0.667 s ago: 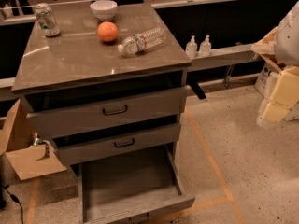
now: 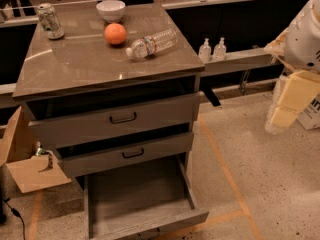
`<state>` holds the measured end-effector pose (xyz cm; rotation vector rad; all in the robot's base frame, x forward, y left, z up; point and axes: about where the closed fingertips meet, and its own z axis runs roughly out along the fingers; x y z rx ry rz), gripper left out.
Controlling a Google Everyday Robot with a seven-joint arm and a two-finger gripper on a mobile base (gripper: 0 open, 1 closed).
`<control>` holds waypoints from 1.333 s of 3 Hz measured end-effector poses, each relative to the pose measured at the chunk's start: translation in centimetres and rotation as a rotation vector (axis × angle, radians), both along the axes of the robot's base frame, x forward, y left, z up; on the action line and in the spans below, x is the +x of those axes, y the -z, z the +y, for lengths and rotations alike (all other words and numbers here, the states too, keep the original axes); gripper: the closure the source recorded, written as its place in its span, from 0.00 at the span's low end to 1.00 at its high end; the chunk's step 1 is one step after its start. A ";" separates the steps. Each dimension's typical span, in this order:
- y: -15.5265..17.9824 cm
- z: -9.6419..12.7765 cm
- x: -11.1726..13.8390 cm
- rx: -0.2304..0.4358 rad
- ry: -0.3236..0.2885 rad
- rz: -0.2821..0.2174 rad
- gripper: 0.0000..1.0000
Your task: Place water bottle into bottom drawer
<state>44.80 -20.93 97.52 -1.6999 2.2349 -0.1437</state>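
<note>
The water bottle [image 2: 152,43] lies on its side on the cabinet top, white cap pointing left, just right of an orange [image 2: 115,33]. The bottom drawer [image 2: 141,200] is pulled out wide at the cabinet's foot, and its grey tray holds nothing. My gripper [image 2: 286,106] hangs at the far right of the view under the white arm [image 2: 305,34]. It is over the floor, well right of the cabinet, above the level of its top, and holds nothing that I can see.
A white bowl [image 2: 111,9] and a silver-green can [image 2: 50,20] stand at the back of the cabinet top [image 2: 75,64]. The two upper drawers [image 2: 117,118] stick out slightly. Two pump bottles [image 2: 211,49] stand on a ledge behind. A cardboard box [image 2: 25,159] stands left on the floor.
My gripper has shifted slightly to the left, towards the cabinet. The bottle, the drawers and the other things have not moved.
</note>
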 end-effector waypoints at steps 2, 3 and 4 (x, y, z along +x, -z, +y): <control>0.6 3.7 8.5 0.024 -0.071 -0.131 0.00; 1.4 4.9 13.2 0.054 -0.163 -0.146 0.00; 2.4 5.8 17.4 0.087 -0.235 -0.160 0.00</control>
